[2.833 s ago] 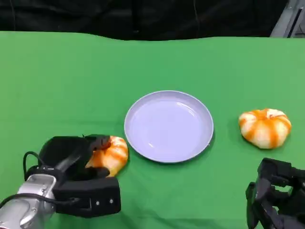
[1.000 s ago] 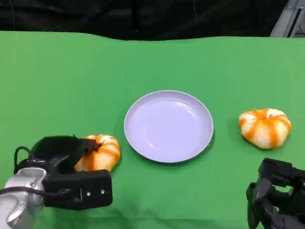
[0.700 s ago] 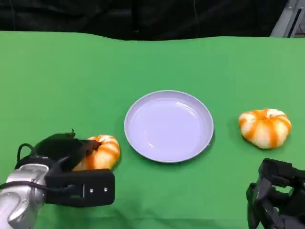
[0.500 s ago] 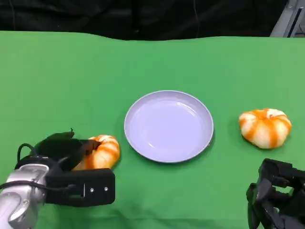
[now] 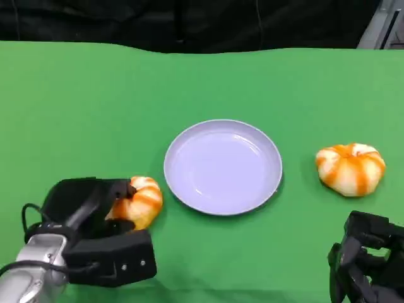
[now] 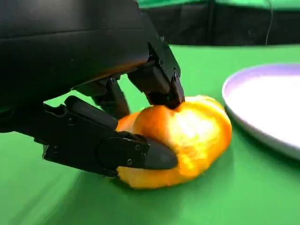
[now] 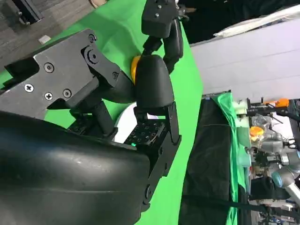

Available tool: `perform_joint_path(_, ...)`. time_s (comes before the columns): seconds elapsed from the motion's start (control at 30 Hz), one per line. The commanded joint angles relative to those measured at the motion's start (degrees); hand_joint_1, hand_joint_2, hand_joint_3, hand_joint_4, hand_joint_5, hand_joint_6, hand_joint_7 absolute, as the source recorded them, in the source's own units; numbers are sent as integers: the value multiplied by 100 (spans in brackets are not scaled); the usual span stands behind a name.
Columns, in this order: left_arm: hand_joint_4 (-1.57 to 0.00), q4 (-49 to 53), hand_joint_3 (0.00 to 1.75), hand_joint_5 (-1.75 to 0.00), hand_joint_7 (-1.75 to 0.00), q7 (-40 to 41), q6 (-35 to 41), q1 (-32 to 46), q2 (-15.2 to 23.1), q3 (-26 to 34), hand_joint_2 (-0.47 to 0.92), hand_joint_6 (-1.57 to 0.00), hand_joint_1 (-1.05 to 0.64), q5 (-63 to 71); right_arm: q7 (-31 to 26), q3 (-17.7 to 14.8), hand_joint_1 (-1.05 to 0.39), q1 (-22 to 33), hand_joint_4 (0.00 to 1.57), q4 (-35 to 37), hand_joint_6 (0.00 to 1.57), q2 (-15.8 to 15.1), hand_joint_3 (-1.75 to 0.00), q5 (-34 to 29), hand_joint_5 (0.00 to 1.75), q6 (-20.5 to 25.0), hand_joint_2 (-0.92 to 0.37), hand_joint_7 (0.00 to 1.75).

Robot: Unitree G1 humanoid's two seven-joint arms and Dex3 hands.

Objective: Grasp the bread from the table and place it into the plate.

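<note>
So the left hand [image 5: 95,211] has its fingers wrapped around the bread [image 5: 137,201], an orange and white striped bun sitting near the front left of the green counter [image 5: 95,107]. In the left wrist view you can see fingertips [image 6: 154,157] pressed against the bun's side and more on top of it, and the bread [image 6: 183,140] looks like it's resting on the counter. It's just beside the left edge of the plate [image 5: 223,166], not touching it. The plate is pale lavender and sits mid counter. There's a 2nd striped bun [image 5: 351,168] off to the right of the plate, well apart from it. The right hand [image 5: 366,268] sits low at the front right, fingers curled in, holding nothing.
</note>
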Motion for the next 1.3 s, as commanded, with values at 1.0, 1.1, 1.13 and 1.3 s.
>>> perform_joint_path(1.0, -72, -69, 45, -175, -153, -247, -226, -1578, -749, 75, 83, -64, -14, -55, -31, 61, -8, 12, 91, 8, 85, 20, -122, -62, 171, -126, -53, 148)
perform_joint_path(1.1, -72, 539, 34, -175, -149, -226, -255, -1935, -1004, -73, 88, -65, -14, -78, -64, 101, -8, 43, 90, -18, 85, 54, -122, -68, 171, -152, -53, 148)
perform_joint_path(1.13, -72, 781, 32, -175, -151, -168, -279, -2050, -1093, -127, 88, -65, -14, -70, -91, 120, -7, 58, 90, -38, 85, 65, -122, -95, 171, -162, -53, 148)
perform_joint_path(1.3, -70, 1767, 11, -175, -155, 38, -224, -2484, -1440, -367, 91, -58, -14, 5, -138, 210, -8, 111, 89, -91, 84, 83, -123, -191, 173, -251, -52, 150)
